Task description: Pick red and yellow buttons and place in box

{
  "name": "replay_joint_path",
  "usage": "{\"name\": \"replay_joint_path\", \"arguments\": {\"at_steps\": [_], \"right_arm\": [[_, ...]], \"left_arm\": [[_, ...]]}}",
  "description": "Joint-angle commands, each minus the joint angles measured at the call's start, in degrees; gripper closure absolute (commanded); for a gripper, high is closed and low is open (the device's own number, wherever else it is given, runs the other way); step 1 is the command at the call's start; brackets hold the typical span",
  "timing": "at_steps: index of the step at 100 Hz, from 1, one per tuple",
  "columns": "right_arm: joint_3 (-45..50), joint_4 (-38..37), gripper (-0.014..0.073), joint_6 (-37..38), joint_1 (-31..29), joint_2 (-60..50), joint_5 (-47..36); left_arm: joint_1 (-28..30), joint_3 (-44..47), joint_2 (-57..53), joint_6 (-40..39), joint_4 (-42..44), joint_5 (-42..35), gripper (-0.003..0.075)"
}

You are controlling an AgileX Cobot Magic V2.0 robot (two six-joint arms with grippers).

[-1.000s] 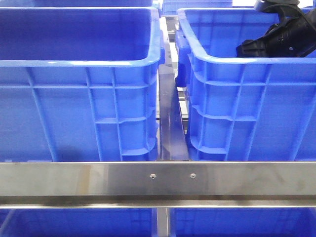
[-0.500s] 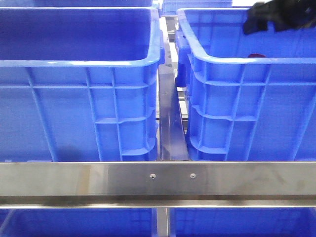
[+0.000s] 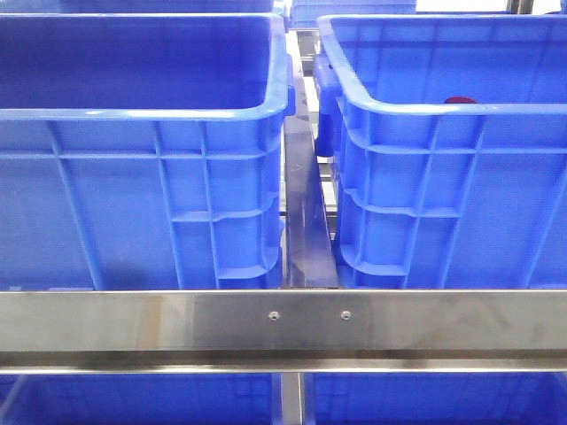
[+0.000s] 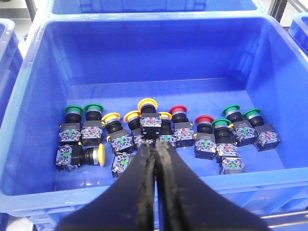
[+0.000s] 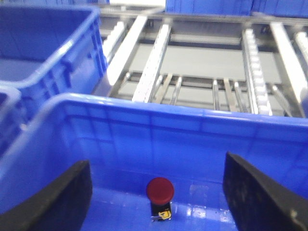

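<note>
1 red button (image 5: 159,189) sits in my box (image 5: 144,120), dropped beneath my wide-open, empty right gripper (image 5: 156,192).
Next, I judge: my closed, empty left gripper (image 4: 156,149) must spread for the yellow button (image 4: 147,103) at 12 o'clock.

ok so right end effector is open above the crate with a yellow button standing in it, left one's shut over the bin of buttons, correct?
Not quite. The button under the open right end effector is red, not yellow, as the right wrist view shows. The rest holds: it stands in the crate, and the left end effector is shut over the bin.

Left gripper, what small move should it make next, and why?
Probably open the left gripper and lower toward a yellow button. Its jaws are shut and empty above the pile, while a red button already sits in the box under the open right gripper.
</note>
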Motion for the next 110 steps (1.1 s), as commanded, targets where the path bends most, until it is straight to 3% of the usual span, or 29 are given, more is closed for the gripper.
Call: {"name": "replay_joint_path", "arguments": {"at_steps": [1, 51, 61, 94, 101, 110], "right_arm": [[2.5, 5.7, 0.0011, 1.1, -0.3, -7.3, 1.0], [17.9, 5.7, 0.0046, 1.1, -0.3, -35.1, 1.2], [18.8, 5.7, 0.0138, 1.1, -0.3, -38.2, 1.2], [19.1, 5.7, 0.0615, 1.1, -0.3, -39.6, 1.2], [19.1, 5.7, 0.0667, 1.1, -0.3, -39.6, 1.2], [19.1, 5.7, 0.0661, 1.1, -0.3, -39.6, 1.2]], "left_arm": [[0.0, -1.4, 0.2, -0.5, 0.2, -4.5, 0.0739], [0.0, -1.4, 0.2, -0.5, 0.2, -4.1, 0.0739], [0.0, -1.4, 0.2, -0.5, 0.2, -4.1, 0.0739], [0.0, -1.4, 0.2, -0.4, 0.2, -4.1, 0.0739], [0.0, -1.4, 0.2, -0.4, 0.2, -4.1, 0.0739], [0.0, -1.4, 0.3, -0.3, 0.2, -4.1, 0.0734]]}}
